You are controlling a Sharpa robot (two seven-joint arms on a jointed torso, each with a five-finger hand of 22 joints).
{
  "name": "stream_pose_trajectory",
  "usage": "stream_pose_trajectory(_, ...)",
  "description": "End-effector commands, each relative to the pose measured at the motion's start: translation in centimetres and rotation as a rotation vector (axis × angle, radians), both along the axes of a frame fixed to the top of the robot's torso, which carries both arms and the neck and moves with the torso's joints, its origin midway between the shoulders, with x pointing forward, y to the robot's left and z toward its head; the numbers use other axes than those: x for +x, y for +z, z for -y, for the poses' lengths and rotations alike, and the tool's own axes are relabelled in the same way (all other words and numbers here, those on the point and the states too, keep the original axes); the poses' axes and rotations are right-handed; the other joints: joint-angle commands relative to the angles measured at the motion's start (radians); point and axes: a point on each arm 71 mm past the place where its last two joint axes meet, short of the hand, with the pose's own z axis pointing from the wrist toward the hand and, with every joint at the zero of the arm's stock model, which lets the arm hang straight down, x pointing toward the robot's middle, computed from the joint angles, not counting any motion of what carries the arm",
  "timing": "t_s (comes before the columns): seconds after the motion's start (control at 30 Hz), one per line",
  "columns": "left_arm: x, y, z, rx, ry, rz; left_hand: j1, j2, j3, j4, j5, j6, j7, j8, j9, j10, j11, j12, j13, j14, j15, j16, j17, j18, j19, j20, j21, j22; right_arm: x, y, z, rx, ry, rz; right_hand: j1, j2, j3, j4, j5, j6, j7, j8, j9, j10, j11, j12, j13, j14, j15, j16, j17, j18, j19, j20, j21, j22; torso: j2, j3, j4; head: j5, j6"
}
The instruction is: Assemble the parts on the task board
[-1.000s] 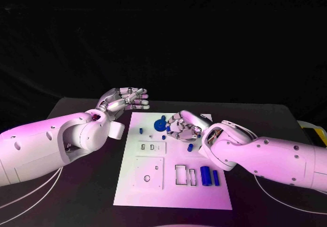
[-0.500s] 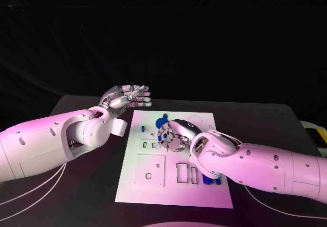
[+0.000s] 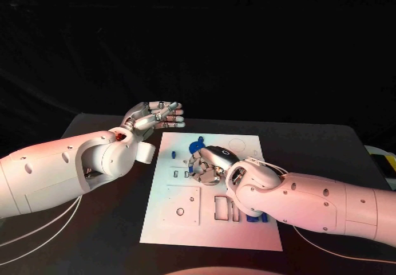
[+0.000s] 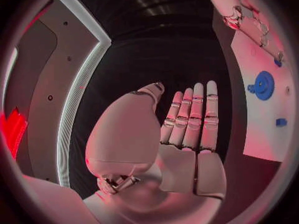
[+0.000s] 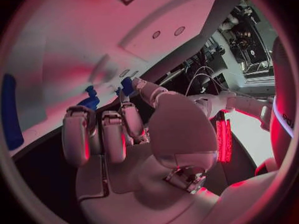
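Note:
The white task board lies in the middle of the black table. A blue gear stands near its far edge, and a small blue part lies to the gear's left. My right hand hovers low over the board's middle, just nearer than the gear, fingers curled down. In the right wrist view the right hand has small blue bits beside its fingertips; I cannot tell whether it holds one. My left hand is raised beyond the board's far left corner, fingers straight and holding nothing. The left wrist view shows the left hand, gear and board.
My right forearm lies across the board's right side and covers part of the long blue parts near its front right. Rectangular slots and a round hole are in the board's front half. A yellow object lies at the table's right edge.
My right hand has slid left across the board to its middle, and its forearm now covers more of the board's right side. The left hand's fingers have stayed as they were.

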Motion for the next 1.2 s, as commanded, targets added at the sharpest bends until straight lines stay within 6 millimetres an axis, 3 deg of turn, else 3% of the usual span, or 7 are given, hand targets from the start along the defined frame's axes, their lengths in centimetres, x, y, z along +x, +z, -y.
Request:
stream_pose_trajectory(0.03, -0.06, 0.16, 0.20, -0.012, -0.007, 0.008, -0.003, -0.006, 0.007, 0.000, -0.004, 0.006, 0.026, -0.004, -0.001, 0.007, -0.002, -0.007, 0.001, -0.007, 0.000, -0.006, 0.001, 0.011, -0.003, 0.001, -0.003, -0.001, -0.03, -0.39, -0.11, -0.049, 0.018, -0.001, -0.006, -0.001, -0.007, -0.001, -0.005, 0.019, -0.020, 0.005, 0.042, 0.005, -0.004, -0.001, 0.000, 0.089, -0.006, -0.004, 0.196, -0.014, -0.001, -0.007, 0.000, 0.110, 0.000, -0.0001, 0.0011, 0.000, -0.003)
stream_pose_trajectory(0.7, -0.11, 0.13, 0.14, -0.012, -0.010, 0.003, -0.003, -0.006, 0.008, 0.000, -0.004, 0.006, 0.027, -0.004, -0.001, 0.007, -0.002, -0.008, 0.001, -0.009, 0.000, -0.008, 0.002, 0.011, -0.005, 0.002, -0.005, -0.002, -0.04, -1.01, -0.25, -0.081, 0.033, -0.014, -0.015, -0.032, -0.018, -0.008, -0.004, -0.006, -0.012, -0.002, 0.038, -0.012, 0.002, -0.017, -0.016, 0.087, -0.002, -0.009, 0.184, -0.009, -0.013, -0.006, -0.016, 0.097, 0.000, 0.0002, 0.0006, 0.000, -0.010)
stream_pose_trajectory(1.2, -0.09, 0.11, 0.05, -0.011, -0.011, 0.001, -0.003, -0.006, 0.008, 0.000, -0.005, 0.006, 0.027, -0.004, -0.001, 0.008, -0.001, -0.008, 0.001, -0.010, 0.001, -0.009, 0.002, 0.011, -0.006, 0.003, -0.005, -0.003, -0.03, -1.10, -0.28, -0.087, 0.037, -0.016, -0.013, -0.036, -0.018, -0.011, -0.004, -0.013, -0.008, -0.006, 0.037, -0.017, 0.004, -0.021, -0.021, 0.086, 0.000, -0.010, 0.181, -0.009, -0.015, -0.005, -0.019, 0.094, 0.000, 0.0005, 0.0007, -0.002, -0.013)
